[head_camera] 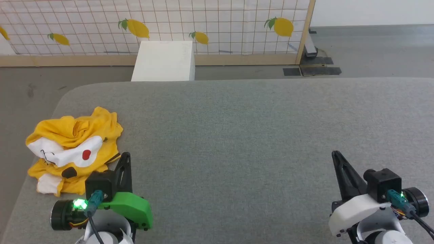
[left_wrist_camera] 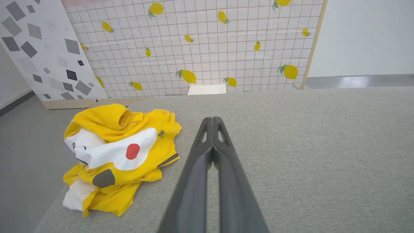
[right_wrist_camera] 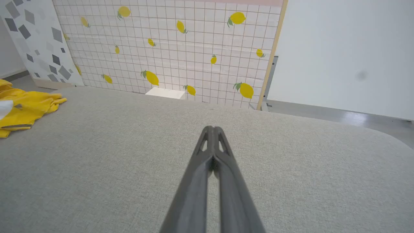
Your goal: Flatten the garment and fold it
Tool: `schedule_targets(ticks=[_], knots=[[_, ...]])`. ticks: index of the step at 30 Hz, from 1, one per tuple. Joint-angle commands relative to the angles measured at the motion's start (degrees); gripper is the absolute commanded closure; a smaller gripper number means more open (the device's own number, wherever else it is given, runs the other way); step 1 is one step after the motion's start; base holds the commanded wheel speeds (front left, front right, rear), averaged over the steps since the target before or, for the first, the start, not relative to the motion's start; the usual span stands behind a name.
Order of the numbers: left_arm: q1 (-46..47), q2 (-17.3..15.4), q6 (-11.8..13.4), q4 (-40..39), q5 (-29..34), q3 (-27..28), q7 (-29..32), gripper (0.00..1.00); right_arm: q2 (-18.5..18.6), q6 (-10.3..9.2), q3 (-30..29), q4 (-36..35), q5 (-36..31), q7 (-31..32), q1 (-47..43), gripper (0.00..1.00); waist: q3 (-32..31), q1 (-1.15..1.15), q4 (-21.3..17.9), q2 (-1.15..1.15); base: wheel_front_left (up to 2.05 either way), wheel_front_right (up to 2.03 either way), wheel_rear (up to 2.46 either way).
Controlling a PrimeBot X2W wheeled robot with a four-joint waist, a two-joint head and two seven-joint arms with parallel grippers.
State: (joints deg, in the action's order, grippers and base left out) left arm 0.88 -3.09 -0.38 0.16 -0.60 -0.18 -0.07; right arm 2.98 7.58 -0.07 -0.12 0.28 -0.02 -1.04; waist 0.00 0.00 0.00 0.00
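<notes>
The garment [head_camera: 73, 147] is a yellow T-shirt lying crumpled in a heap at the left edge of the grey padded table [head_camera: 237, 135], its print of white patches, a red dot and a black dot facing up. In the left wrist view the garment [left_wrist_camera: 116, 152] lies left of my fingers. My left gripper [head_camera: 126, 156] is shut and empty, just right of the heap near the table's front. My left gripper [left_wrist_camera: 212, 120] shows its two fingers pressed together. My right gripper [head_camera: 335, 154] is shut and empty at the front right, far from the garment [right_wrist_camera: 22, 106]. Its tips [right_wrist_camera: 212, 129] meet above bare table.
A white box [head_camera: 165, 61] stands on the floor behind the table's far edge. A lemon-print grid panel [head_camera: 169, 23] closes off the back. The garment hangs slightly over the table's left edge; grey floor lies beyond.
</notes>
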Motion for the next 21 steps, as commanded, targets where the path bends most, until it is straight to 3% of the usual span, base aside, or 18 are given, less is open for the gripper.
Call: schedule_targets(ticks=[1,21], knots=[[-0.88,0.22,0.38,-0.16,0.60,0.18,0.07,1.00,-0.11,-0.09,0.07,0.12,-0.28,0.02,1.04,1.00,0.00,0.00,0.00,0.00,0.00,0.00,0.00],[-0.88,0.22,0.38,-0.16,0.60,0.18,0.07,1.00,-0.11,-0.09,0.07,0.12,-0.28,0.02,1.04,1.00,0.00,0.00,0.00,0.00,0.00,0.00,0.00]])
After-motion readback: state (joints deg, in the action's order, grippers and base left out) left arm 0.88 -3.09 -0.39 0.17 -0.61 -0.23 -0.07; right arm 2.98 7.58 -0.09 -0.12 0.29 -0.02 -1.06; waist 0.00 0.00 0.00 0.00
